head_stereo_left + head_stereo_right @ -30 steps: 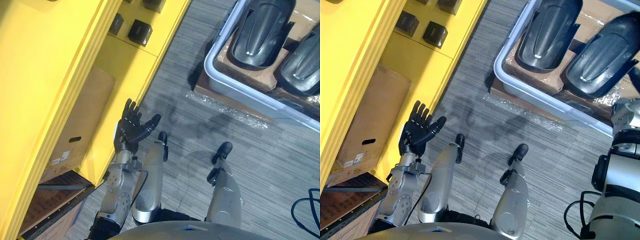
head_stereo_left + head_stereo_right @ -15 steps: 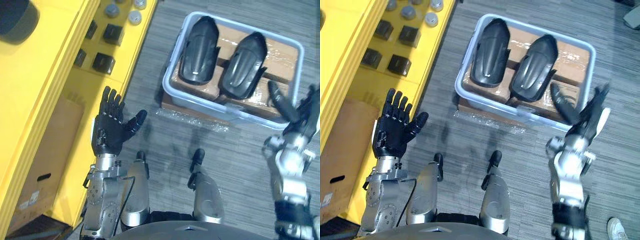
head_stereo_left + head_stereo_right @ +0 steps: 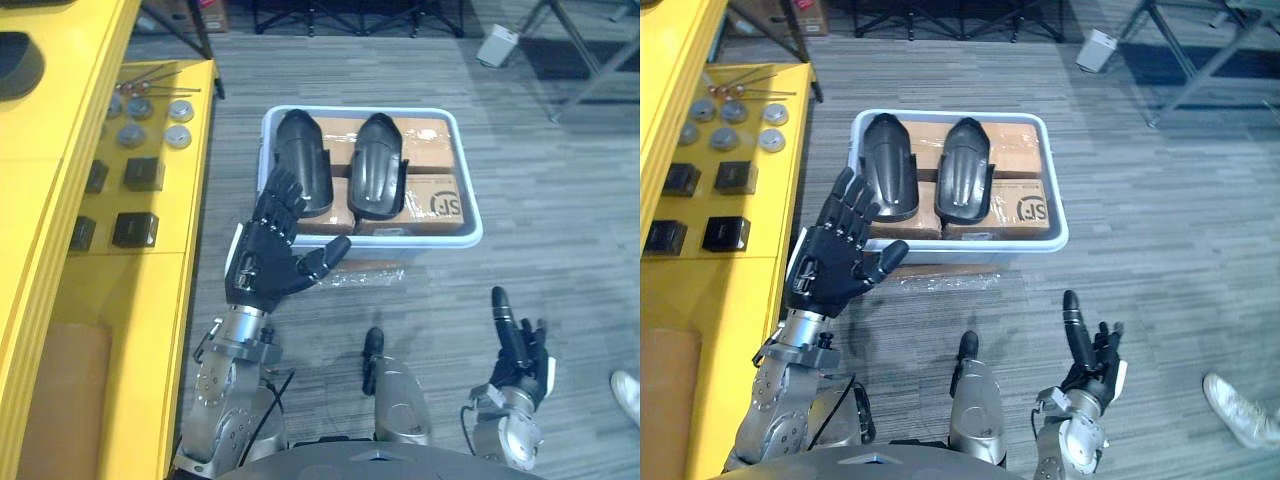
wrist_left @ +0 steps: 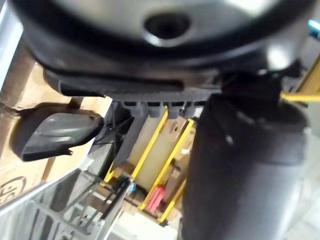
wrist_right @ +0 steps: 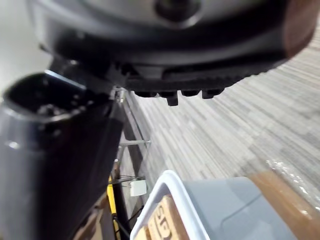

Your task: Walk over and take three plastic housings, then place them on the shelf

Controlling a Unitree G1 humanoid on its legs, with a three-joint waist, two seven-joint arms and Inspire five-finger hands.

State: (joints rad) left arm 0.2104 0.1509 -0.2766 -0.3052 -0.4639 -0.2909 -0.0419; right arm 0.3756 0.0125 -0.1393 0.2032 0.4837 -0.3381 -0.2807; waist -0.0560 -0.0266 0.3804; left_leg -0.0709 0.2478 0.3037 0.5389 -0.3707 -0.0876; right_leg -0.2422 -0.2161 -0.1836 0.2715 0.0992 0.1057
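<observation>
Two glossy black plastic shells, the left housing (image 3: 300, 170) and the right housing (image 3: 378, 175), lie side by side, domed backs up, on the cardboard boxes (image 3: 430, 135), running far edge to near across the grey bin's (image 3: 430, 240) left half.

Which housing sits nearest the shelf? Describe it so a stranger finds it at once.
Beside the yellow shelf, a pale tub stands on the grey floor, lined with cardboard boxes. Two black housings lie side by side on them. The left housing is the one: it lies on the shelf's side, the right housing farther off.
</observation>
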